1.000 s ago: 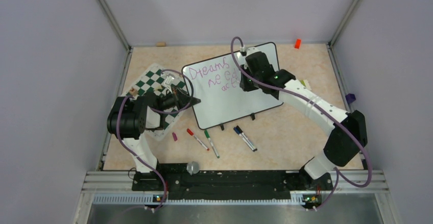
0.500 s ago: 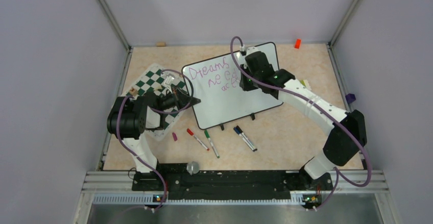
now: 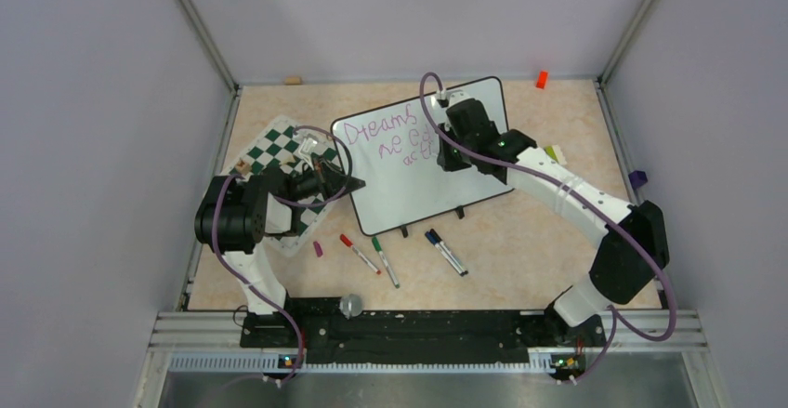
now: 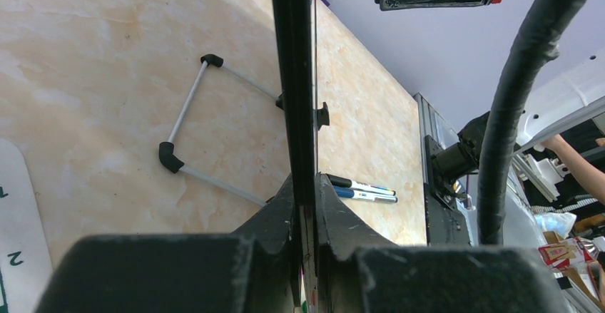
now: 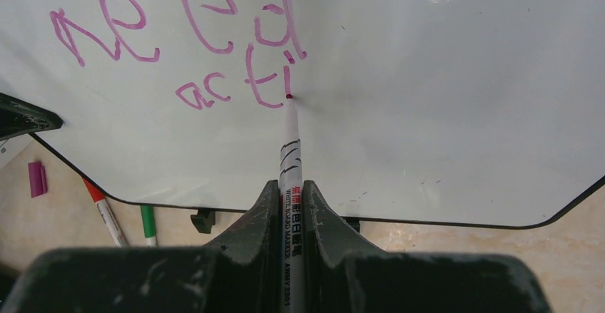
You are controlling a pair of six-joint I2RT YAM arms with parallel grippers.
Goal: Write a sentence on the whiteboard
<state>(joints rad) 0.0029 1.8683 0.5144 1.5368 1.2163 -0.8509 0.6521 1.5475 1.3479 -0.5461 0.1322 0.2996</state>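
The whiteboard (image 3: 418, 190) stands tilted on the table's far middle, and its written and bare parts show in the right wrist view (image 5: 442, 78). The sentence (image 3: 386, 138) in purple-pink reads "Dreams", then "need", then "acti" (image 5: 228, 88). My right gripper (image 5: 290, 185) is shut on a white board marker (image 5: 291, 149). The marker's tip touches the board just after the "i". In the top view this gripper (image 3: 448, 155) hovers over the board's upper right part. My left gripper (image 4: 304, 185) is shut on the whiteboard's black left edge (image 4: 292, 78), around its middle.
A green-and-white chess mat (image 3: 279, 148) lies under my left arm. Red (image 3: 359, 253), green (image 3: 385, 260) and blue-black (image 3: 446, 251) markers and a purple cap (image 3: 318, 249) lie in front of the board. An orange piece (image 3: 541, 79) sits by the back wall.
My right gripper has shifted slightly down the board at the third line, and the lettering there has grown. The left arm and the board have not moved.
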